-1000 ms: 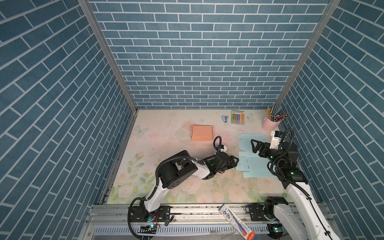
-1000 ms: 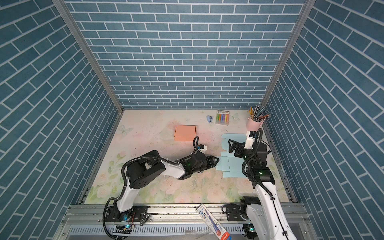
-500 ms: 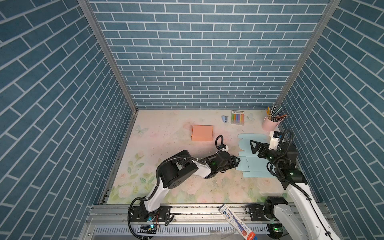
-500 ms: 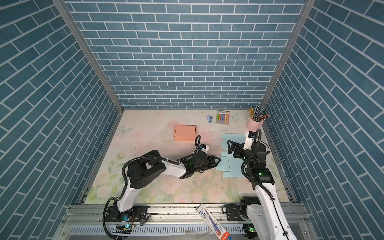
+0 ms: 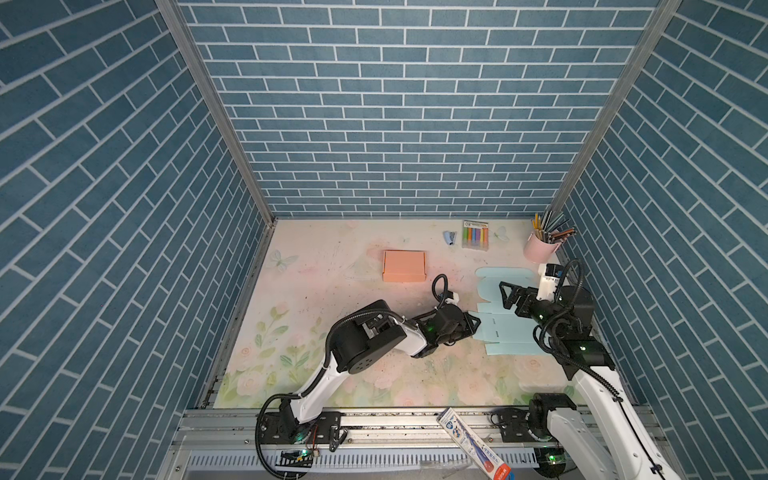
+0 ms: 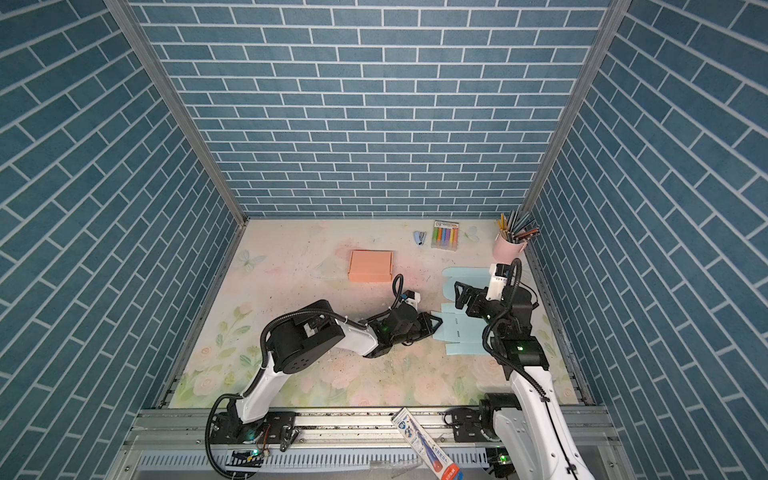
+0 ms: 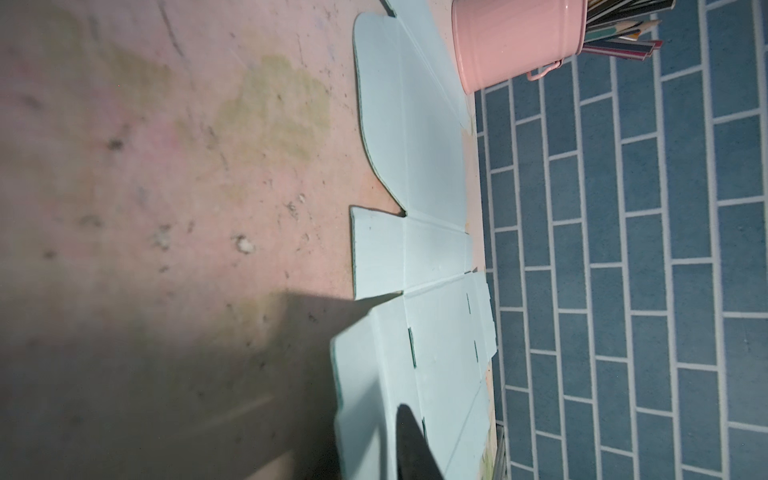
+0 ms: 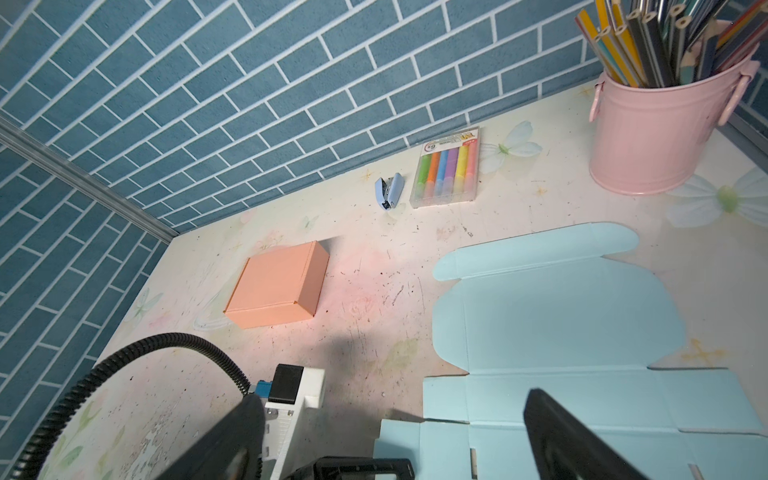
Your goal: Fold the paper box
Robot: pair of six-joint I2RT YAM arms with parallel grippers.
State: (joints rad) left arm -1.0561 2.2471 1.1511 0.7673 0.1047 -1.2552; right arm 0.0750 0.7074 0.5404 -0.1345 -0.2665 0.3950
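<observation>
left claw [image 5: 475, 322] crept rightward, now pinching paper box [image 5: 505, 333] left flap

Marker pack [image 8: 446, 172], clear sleeve, at the back of the table [image 8: 374, 291]. Its header card [image 8: 451, 139] carries a round badge with the digit 6, followed by one small character I can't resolve. Beside the badge runs a line of yellow block lettering, seen at a slant and not legible. In both top views the same pack [image 5: 475, 235] [image 6: 445, 235] shows only a pale strip of print, too small to read. Long white carton [image 5: 473, 444] [image 6: 428, 448] lying across the front rail [image 5: 374, 419]: round blue logo near its upper end, blue print along the side, red lower end. Lettering too small to make out in either top view.
</observation>
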